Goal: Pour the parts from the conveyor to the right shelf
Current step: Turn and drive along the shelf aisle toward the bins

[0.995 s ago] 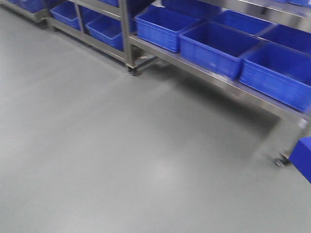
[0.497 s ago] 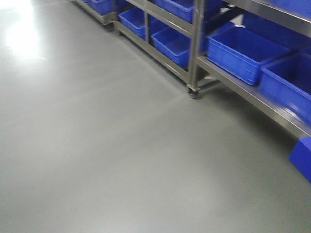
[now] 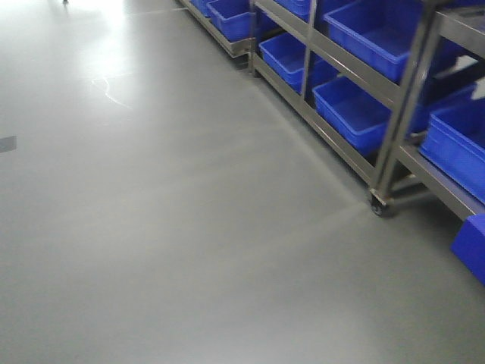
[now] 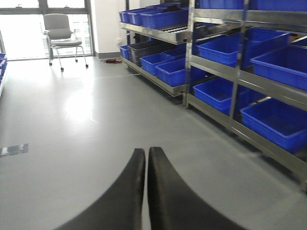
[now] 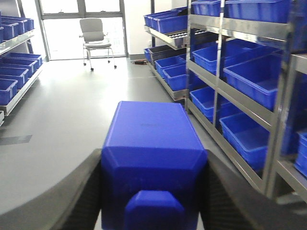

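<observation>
Grey, smooth flooring (image 3: 189, 227) fills most of the front view, with a bright patch of glare near its top edge. Along the right side runs a stainless-steel shelving rack on casters (image 3: 399, 106), and open blue plastic bins (image 3: 356, 114) sit side by side on its lower tiers. One small caster wheel (image 3: 379, 205) stands on the floor at the foot of the nearest upright. A corner of a blue rectangular plastic box (image 3: 471, 246) pokes in at the right edge of that view, below the rack's lowest tier.

From the right wrist view, the same box (image 5: 151, 129) lies lengthwise in front of the camera. The right hand (image 5: 153, 160) is clamped on it, one black finger (image 5: 81, 191) pressed to each long side. Only the box's flat blue surface shows, so what it holds cannot be told. It is in the aisle, apart from the rack on its right. A second rack of blue bins (image 5: 14, 72) lines the left wall. A grey office chair on wheels (image 5: 96, 36) stands at the far end before a bright window (image 5: 81, 5).

In the left wrist view, the left hand (image 4: 146, 152) holds nothing, its two black fingers (image 4: 129, 191) pressed together over the bare floor.
</observation>
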